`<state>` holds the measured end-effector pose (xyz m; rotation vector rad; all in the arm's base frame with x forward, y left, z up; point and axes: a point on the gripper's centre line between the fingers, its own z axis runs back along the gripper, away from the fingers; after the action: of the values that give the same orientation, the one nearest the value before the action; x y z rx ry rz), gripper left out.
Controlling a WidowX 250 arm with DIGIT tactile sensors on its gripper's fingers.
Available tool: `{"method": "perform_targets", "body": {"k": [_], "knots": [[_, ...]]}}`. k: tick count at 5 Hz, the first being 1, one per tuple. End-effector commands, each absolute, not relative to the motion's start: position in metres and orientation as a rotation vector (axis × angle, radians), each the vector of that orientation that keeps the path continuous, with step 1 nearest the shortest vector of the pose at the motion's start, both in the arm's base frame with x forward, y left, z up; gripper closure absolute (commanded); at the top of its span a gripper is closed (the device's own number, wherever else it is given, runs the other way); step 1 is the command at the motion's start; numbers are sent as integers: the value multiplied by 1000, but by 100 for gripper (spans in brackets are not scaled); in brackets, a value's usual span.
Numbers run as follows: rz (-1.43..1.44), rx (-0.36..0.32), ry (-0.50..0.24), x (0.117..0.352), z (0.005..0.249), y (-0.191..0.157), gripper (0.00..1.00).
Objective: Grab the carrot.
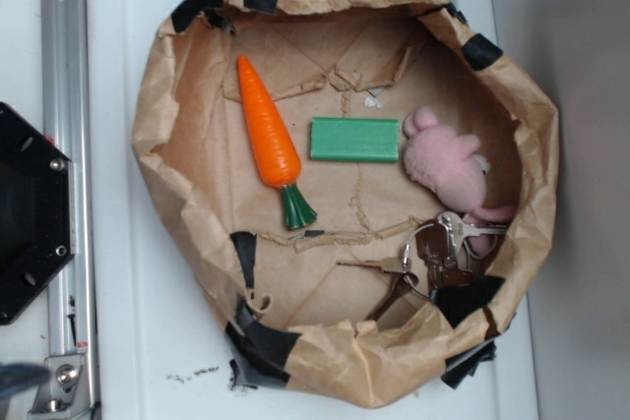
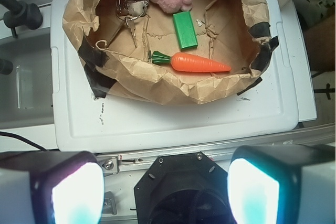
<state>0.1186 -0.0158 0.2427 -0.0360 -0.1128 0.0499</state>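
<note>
Carrot (image 1: 269,137) lies flat on the floor of the crumpled brown paper bag nest (image 1: 177,86), on a white lid (image 1: 128,7). Its green stem points toward the keys (image 1: 433,253), its tip toward the taped rim. Green block (image 1: 355,139) sits just beside it, not touching; pink plush toy (image 1: 445,164) is past the block. Gripper (image 2: 165,190) hangs well back from the bag over the black base (image 2: 181,192); fingers (image 2: 76,192) spread wide, holding nothing.

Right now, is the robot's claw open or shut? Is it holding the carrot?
Gripper: open, holding nothing. The carrot lies in the paper bag, far from it.
</note>
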Motion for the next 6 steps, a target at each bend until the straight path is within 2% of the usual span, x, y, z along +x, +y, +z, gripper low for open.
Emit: {"method": "perform_targets", "body": {"k": [1,2,3,4,5,6], "knots": [[50,-36,-113,119,243,-16,0],[62,-161,-132,169,256,13,0],[32,-179,-151,210,249,30,0],[-204,-251,-55,238,217,37,0],[-349,-220,-27,240,169,30,0],[-309,-176,18,233,125,27,0]]}}
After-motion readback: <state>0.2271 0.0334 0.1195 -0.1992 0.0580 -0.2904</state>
